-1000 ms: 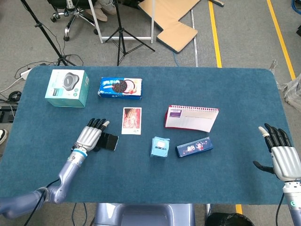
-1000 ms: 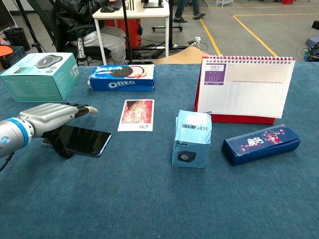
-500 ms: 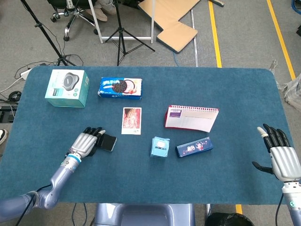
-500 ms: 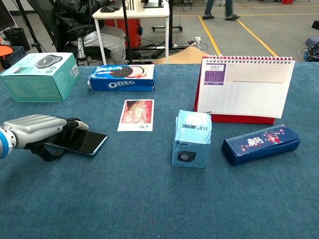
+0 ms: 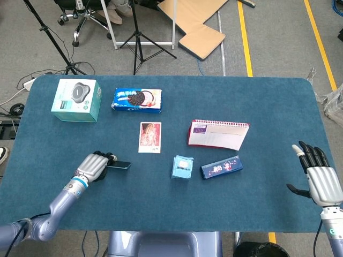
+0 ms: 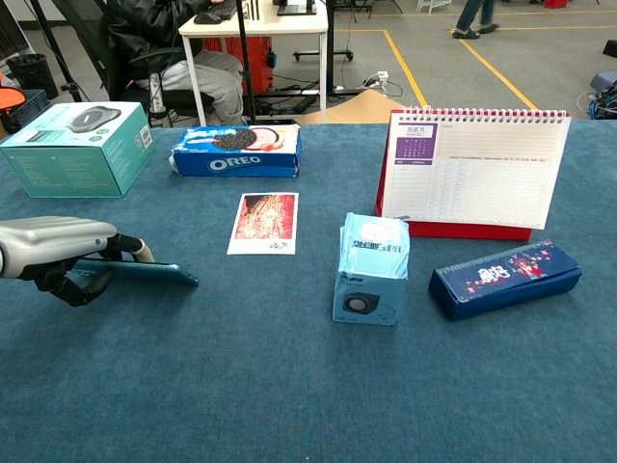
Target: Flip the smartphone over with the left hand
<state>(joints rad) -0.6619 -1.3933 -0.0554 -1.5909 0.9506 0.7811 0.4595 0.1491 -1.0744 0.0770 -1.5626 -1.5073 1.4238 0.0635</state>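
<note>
My left hand (image 5: 92, 166) (image 6: 53, 251) grips one end of the dark smartphone (image 5: 119, 165) (image 6: 140, 275) at the table's front left. The phone is lifted clear of the cloth and tilted steeply, so only its thin edge shows in the chest view. Curled fingers hide the gripped end. At the front right edge of the table my right hand (image 5: 319, 178) is raised with its fingers spread, holding nothing; the chest view does not show it.
A photo card (image 5: 150, 137) lies just beyond the phone. An Oreo box (image 5: 137, 100) and a teal carton (image 5: 77, 100) stand at the back left. A small blue box (image 5: 183, 167), a dark blue case (image 5: 221, 167) and a desk calendar (image 5: 218, 134) occupy the middle of the blue cloth (image 5: 268, 107).
My left hand pulled back toward the front left, closed on the smartphone and raised it off the cloth, tilting it from flat to nearly edge-on. The right hand stayed put.
</note>
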